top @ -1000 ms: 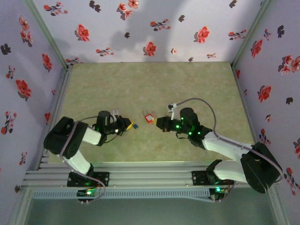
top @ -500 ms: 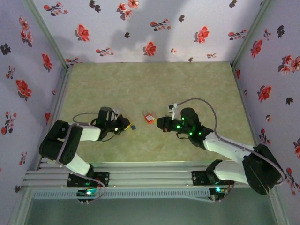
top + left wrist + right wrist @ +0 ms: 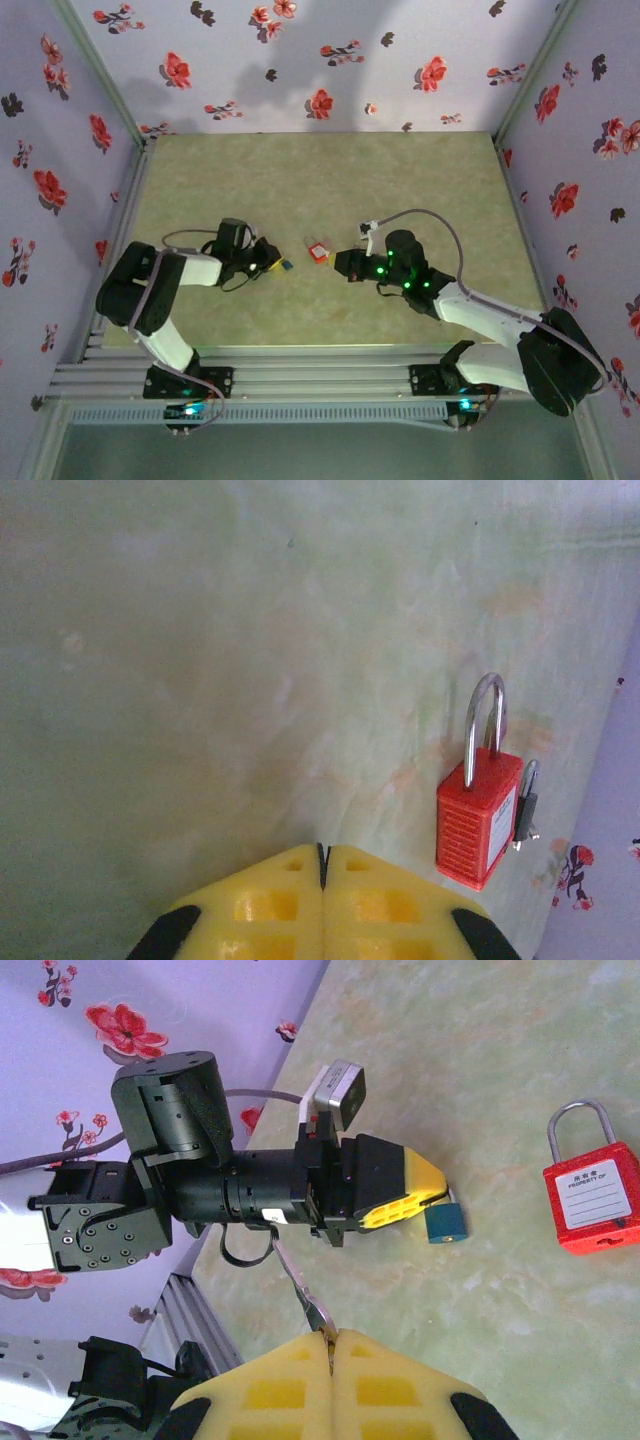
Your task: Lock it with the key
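The red padlock [image 3: 318,252] lies flat on the green table between the two grippers, and both legs of its shackle sit in the body [image 3: 592,1198]. My right gripper [image 3: 330,1338] is shut on the key [image 3: 300,1290]. The key's thin metal shaft sticks out past the yellow fingertips and its head is hidden between them. In the top view the right gripper [image 3: 338,262] sits just right of the padlock. My left gripper [image 3: 322,852] is shut on a small blue padlock, and the red padlock [image 3: 478,820] lies ahead to its right. The left gripper [image 3: 270,263] is left of the padlock.
A small blue padlock [image 3: 445,1223] lies on the table right at the left gripper's tip [image 3: 438,1185]; it also shows in the top view [image 3: 286,266]. A small dark piece with a metal loop [image 3: 525,810] lies beside the red padlock. Flowered walls enclose the table [image 3: 320,180].
The left arm's forearm and wrist have swung a little toward the back, with its shut gripper staying at the small blue padlock. The right arm and the red padlock have not moved.
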You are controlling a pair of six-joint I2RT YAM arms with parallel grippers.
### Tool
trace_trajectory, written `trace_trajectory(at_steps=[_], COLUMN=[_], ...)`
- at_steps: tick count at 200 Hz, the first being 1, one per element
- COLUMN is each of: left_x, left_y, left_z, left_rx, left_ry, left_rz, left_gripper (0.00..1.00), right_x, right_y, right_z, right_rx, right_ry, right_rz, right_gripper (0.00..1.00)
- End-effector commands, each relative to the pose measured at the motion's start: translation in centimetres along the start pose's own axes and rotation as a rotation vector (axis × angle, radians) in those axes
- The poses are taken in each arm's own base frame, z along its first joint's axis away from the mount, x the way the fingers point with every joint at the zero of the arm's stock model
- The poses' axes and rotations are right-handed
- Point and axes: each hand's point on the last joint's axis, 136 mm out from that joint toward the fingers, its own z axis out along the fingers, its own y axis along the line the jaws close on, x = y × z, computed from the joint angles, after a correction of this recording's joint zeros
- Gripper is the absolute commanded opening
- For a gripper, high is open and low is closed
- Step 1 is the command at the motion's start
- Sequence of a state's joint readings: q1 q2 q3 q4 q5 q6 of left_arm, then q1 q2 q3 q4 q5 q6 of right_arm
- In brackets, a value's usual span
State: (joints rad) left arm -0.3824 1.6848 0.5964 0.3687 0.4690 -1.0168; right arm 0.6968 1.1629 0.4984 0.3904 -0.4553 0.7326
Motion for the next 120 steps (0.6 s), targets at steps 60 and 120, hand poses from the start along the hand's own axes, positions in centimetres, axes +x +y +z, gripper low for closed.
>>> trace_trajectory(at_steps=[60,120], left_x=[-0.06,-0.04], left_y=[1.94,1.92], left_z=[0.53,0.36], left_rx=[-0.119,-0.129], left_ry=[-0.004,0.000], left_rz=[0.032,0.040], left_gripper=[0.00,0.11], right_x=[0.18,0.33], right_y=[0.46,0.35], right_z=[0.07,0.30], right_rx=[-0.015,-0.015], right_ry=[0.005,0.012], right_rz=[-0.019,-0.012], right_gripper=[0.00,0.00])
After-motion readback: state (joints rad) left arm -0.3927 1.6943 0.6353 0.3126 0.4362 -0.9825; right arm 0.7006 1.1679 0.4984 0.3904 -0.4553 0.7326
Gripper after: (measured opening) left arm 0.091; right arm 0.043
